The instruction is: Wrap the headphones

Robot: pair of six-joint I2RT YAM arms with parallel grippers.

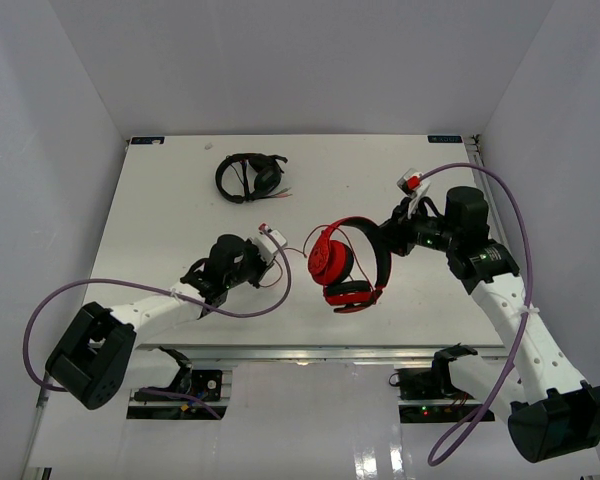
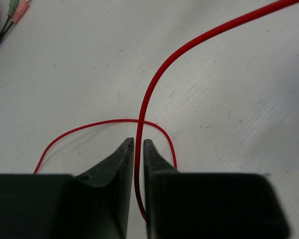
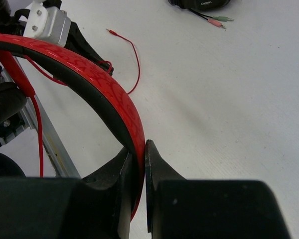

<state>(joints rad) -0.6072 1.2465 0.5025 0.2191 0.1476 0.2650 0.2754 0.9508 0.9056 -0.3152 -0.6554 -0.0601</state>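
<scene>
The red headphones [image 1: 345, 265] are in the middle of the white table, ear cups toward the near edge. My right gripper [image 1: 385, 238] is shut on their red headband [image 3: 97, 87], which runs between the jaws in the right wrist view. Their thin red cable [image 2: 154, 84] runs left to my left gripper [image 1: 270, 248]. That gripper [image 2: 138, 145] is shut on the cable, which passes between its jaws. A loop of the cable lies on the table just beyond the fingertips. The cable's plug end [image 3: 111, 32] lies loose on the table.
Black headphones [image 1: 250, 176] with a cable and pink and green plugs [image 3: 217, 21] lie at the back left. The table's near edge rail [image 1: 310, 350] runs below the red headphones. White walls enclose the table's sides and back.
</scene>
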